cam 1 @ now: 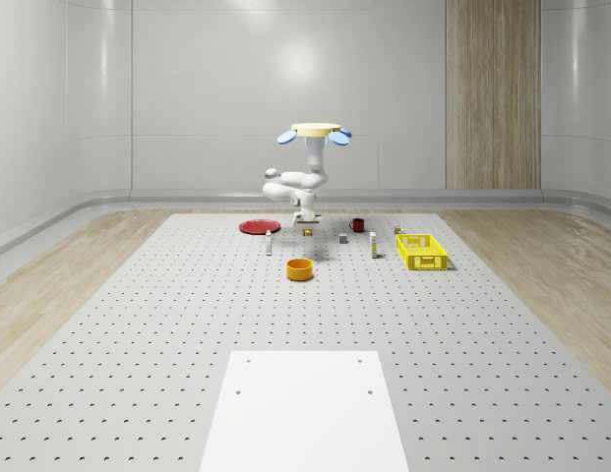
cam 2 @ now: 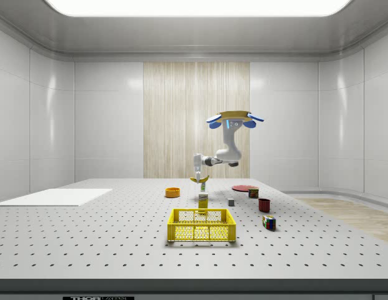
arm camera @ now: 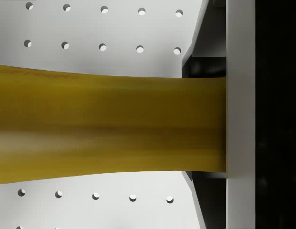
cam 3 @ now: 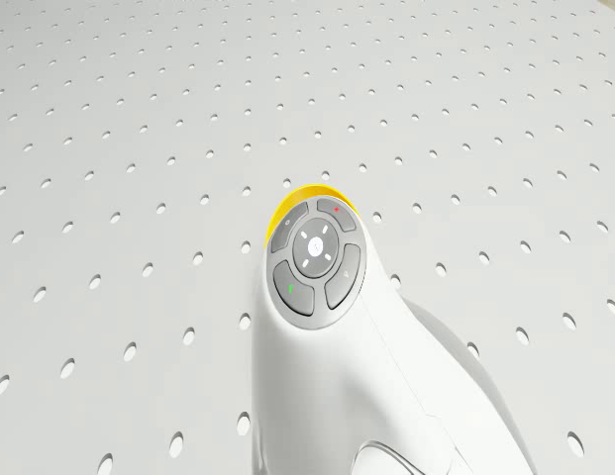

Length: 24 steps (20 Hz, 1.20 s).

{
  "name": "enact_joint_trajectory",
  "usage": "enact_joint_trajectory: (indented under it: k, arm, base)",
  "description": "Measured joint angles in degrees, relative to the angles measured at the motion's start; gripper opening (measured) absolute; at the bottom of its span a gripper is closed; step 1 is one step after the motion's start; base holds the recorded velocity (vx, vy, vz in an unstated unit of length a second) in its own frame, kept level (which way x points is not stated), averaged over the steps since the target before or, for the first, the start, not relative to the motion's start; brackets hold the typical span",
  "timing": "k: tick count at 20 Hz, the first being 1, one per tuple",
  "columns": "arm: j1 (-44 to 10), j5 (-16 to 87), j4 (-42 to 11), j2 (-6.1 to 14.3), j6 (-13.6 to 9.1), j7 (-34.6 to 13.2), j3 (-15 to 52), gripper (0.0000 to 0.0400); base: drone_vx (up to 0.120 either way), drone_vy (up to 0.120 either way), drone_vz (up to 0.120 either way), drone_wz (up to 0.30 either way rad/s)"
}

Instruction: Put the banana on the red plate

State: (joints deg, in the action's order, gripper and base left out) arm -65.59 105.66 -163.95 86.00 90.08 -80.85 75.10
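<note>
My gripper is shut on the yellow banana, holding it a little above the perforated table. In the wrist view the banana runs across the picture, with the fingers on its two long sides. The orange bowl's edge peeks out past the arm's wrist in the drone view. The red plate lies flat on the table, just off the gripper toward the whole-scene view's left. The drone hovers high above the table's far part, with the arm hanging down from it.
An orange bowl sits nearer the camera than the gripper. A yellow basket, a red mug, a grey cube, a small carton and a colour cube stand toward the whole-scene view's right. A white sheet lies in front.
</note>
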Motion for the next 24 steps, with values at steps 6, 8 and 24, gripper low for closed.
enact_joint_trajectory:
  k: [6,8,24]
  arm:
    - [-0.2,-0.3,0.0,0.8,0.8,9.4,0.1,0.0189]
    - [-0.3,-0.4,0.0,1.1,1.1,12.7,0.2,0.0189]
    - [-0.8,-1.1,0.1,3.2,3.2,39.5,0.4,0.0189]
  base:
    - [0.000,0.000,0.000,-0.300]
    - [0.000,0.000,0.000,-0.300]
    - [0.000,0.000,0.000,-0.300]
